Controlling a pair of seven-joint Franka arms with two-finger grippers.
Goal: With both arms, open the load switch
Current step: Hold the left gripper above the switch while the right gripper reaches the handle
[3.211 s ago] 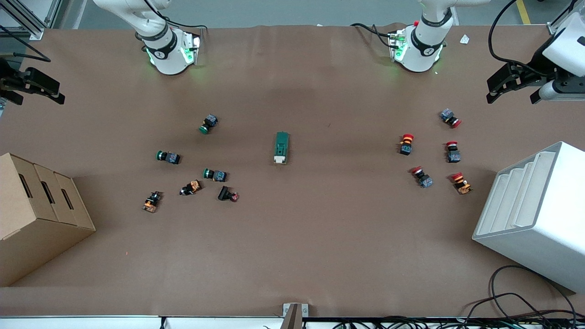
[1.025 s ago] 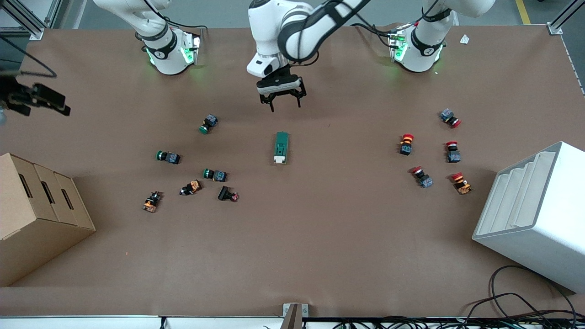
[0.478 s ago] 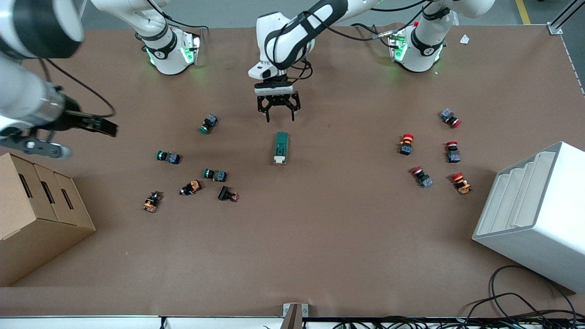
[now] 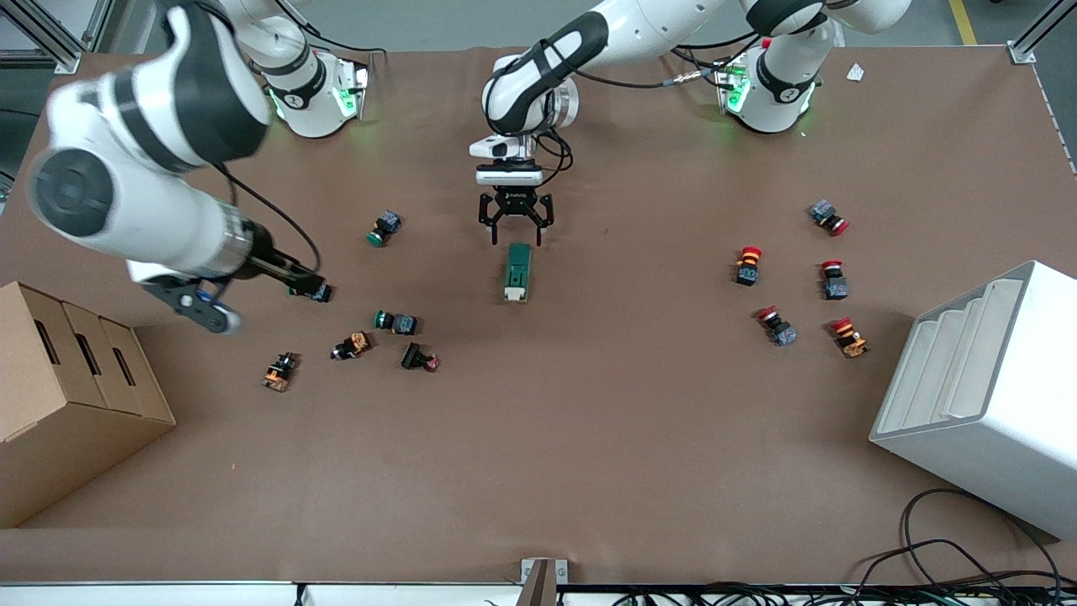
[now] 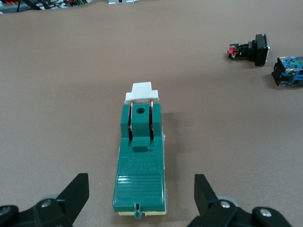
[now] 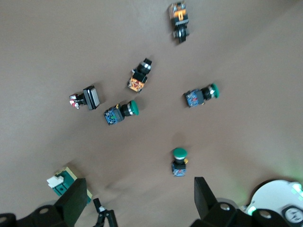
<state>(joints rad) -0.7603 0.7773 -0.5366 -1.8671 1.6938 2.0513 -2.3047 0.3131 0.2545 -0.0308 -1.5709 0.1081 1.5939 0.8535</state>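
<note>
The load switch [image 4: 518,271] lies flat in the middle of the table, a dark-green block with its white toggle [image 4: 515,294] at the end nearer the front camera. In the left wrist view the load switch [image 5: 140,161] sits between my open fingers, its toggle [image 5: 141,92] at the end away from them. My left gripper [image 4: 515,231] [image 5: 139,196] hangs open just over the switch's plain green end, touching nothing. My right gripper [image 4: 307,284] [image 6: 137,203] is open and empty over the loose push buttons toward the right arm's end of the table. It shows the load switch [image 6: 64,182] off to one side.
Green, orange and black push buttons [image 4: 395,321] lie scattered under the right arm. Red-capped push buttons [image 4: 777,326] lie toward the left arm's end. A cardboard box [image 4: 67,396] and a white stepped rack [image 4: 984,396] stand at the two table ends.
The left arm swung in from the table's end and lowered its open gripper to the switch. The right arm swept in over the push buttons.
</note>
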